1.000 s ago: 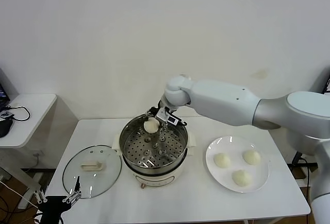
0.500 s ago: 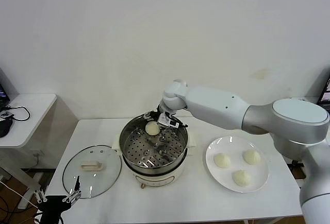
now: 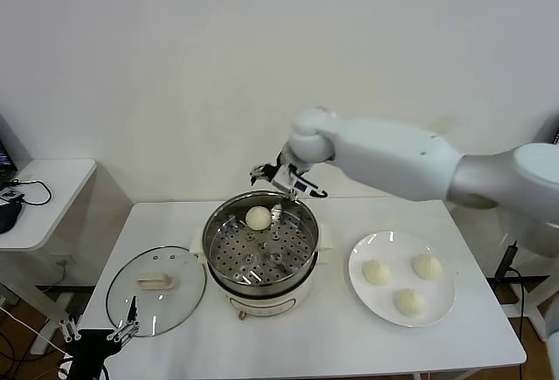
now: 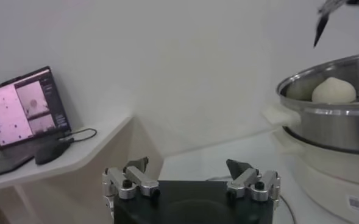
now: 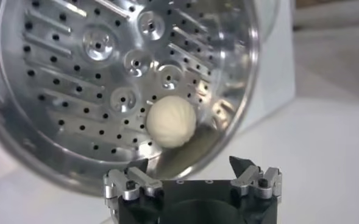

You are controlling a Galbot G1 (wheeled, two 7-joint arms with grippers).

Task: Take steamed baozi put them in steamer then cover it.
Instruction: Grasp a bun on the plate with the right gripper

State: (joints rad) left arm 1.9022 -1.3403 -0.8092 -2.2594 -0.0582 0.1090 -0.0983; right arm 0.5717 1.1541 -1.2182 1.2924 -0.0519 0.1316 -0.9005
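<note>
One baozi (image 3: 258, 217) lies on the perforated tray at the far side of the steamer (image 3: 259, 288); it also shows in the right wrist view (image 5: 171, 123) and the left wrist view (image 4: 333, 91). My right gripper (image 3: 286, 178) is open and empty, raised just above the steamer's far rim. Three baozi (image 3: 376, 272) (image 3: 426, 266) (image 3: 408, 301) lie on a white plate (image 3: 441, 307) at the right. The glass cover (image 3: 155, 290) lies flat on the table left of the steamer. My left gripper (image 3: 99, 336) is open and empty, low at the table's front left corner.
A small white side table (image 3: 44, 192) with a laptop (image 4: 24, 109) and a mouse (image 4: 53, 150) stands to the left. A white wall rises behind the table.
My right gripper let go of the baozi on the steamer tray, opened, and rose up and back above the far rim. The left arm has not moved.
</note>
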